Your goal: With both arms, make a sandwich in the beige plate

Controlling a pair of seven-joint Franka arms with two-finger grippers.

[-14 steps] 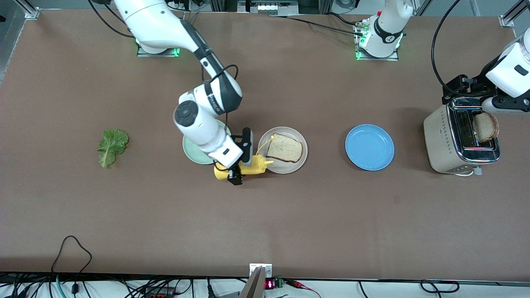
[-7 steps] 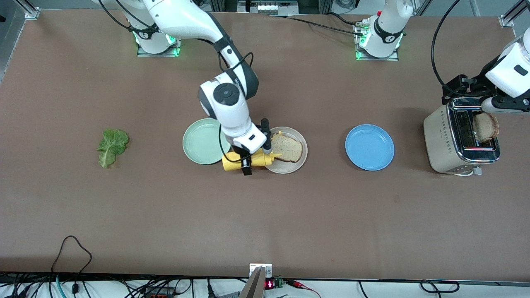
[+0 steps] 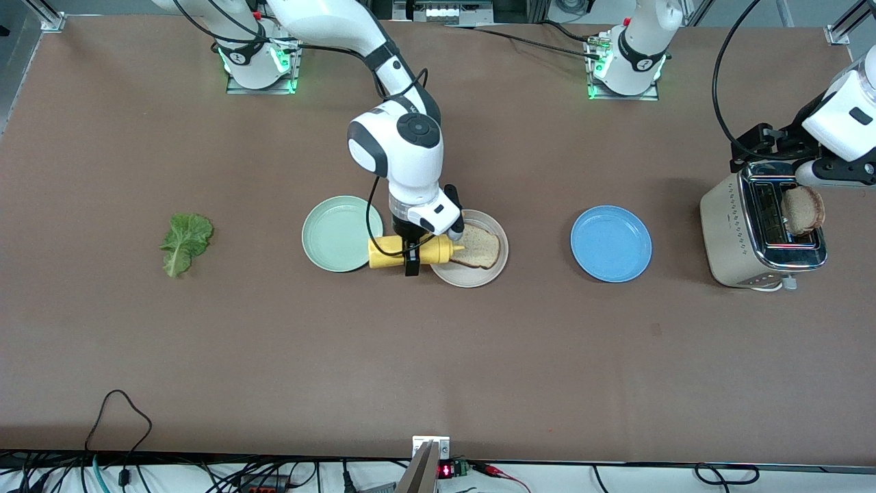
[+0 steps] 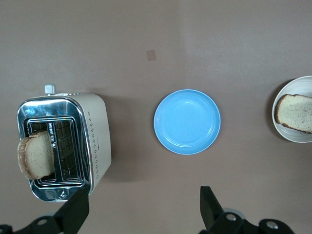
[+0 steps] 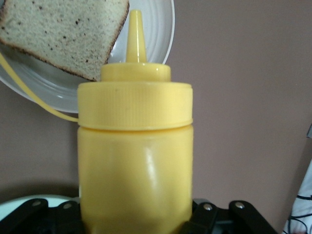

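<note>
One bread slice [image 3: 480, 248] lies on the beige plate [image 3: 472, 277]. My right gripper [image 3: 409, 252] is shut on a yellow squeeze bottle [image 3: 390, 251] and holds it on its side, with the nozzle over the plate beside the bread. In the right wrist view the bottle [image 5: 135, 156] fills the frame, with the bread [image 5: 58, 34] and plate [image 5: 153, 44] past its tip. A second bread slice [image 3: 803, 210] stands in the toaster [image 3: 736, 226]. My left gripper [image 3: 770, 145] is open and empty, high over the toaster. The lettuce leaf [image 3: 185, 241] lies toward the right arm's end.
A mint-green plate [image 3: 335, 233] sits beside the beige plate, under the bottle's base. A blue plate [image 3: 611, 244] lies between the beige plate and the toaster. The bottle's thin yellow cap strap [image 5: 29, 90] crosses the beige plate's rim.
The right arm shifted a little and twisted with the bottle, keeping the nozzle over the beige plate beside the bread. The left arm has not moved.
</note>
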